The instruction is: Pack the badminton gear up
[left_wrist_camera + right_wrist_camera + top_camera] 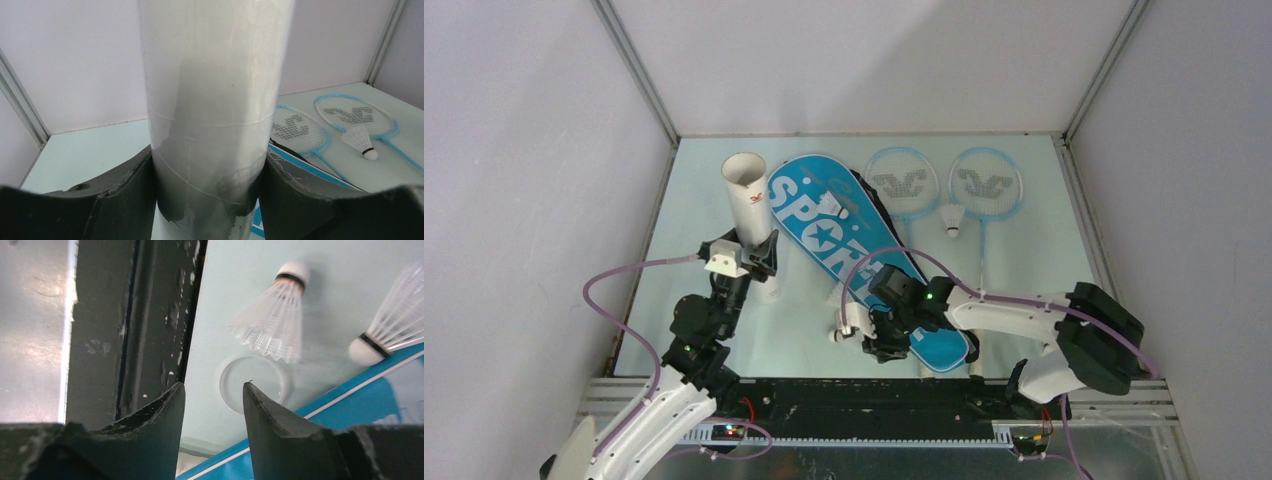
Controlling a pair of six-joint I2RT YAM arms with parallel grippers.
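Left side: you had the left gripper (754, 252) clamped on the tube (746, 195), with one finger (125, 195) pressed against each side of its lower part. The tube stood at far left, open end up and leaning slightly. You could not tell whether its foot touched the table (694, 200).

Centre: the bag (864, 260) lay flat just right of the tube, running diagonally from far left to near right. One shuttlecock (831, 206) lay on its far half.

Right side: the left racket (902, 185) and right racket (986, 185) lay side by side beyond the bag, heads far and shafts running near. A second shuttlecock (953, 220) rested against the near rim of the right racket's head.

Near centre: you held the right gripper (214, 390) low at the near end of the bag. Its fingers were apart with nothing between them. In the wrist view a clear disc (270, 382) lay on the table just past the fingertips. A third shuttlecock (272, 315) lay on its side just beyond the disc. A fourth shuttlecock (390, 330) lay with its cork at the bag's edge. Neither one touched the fingers.
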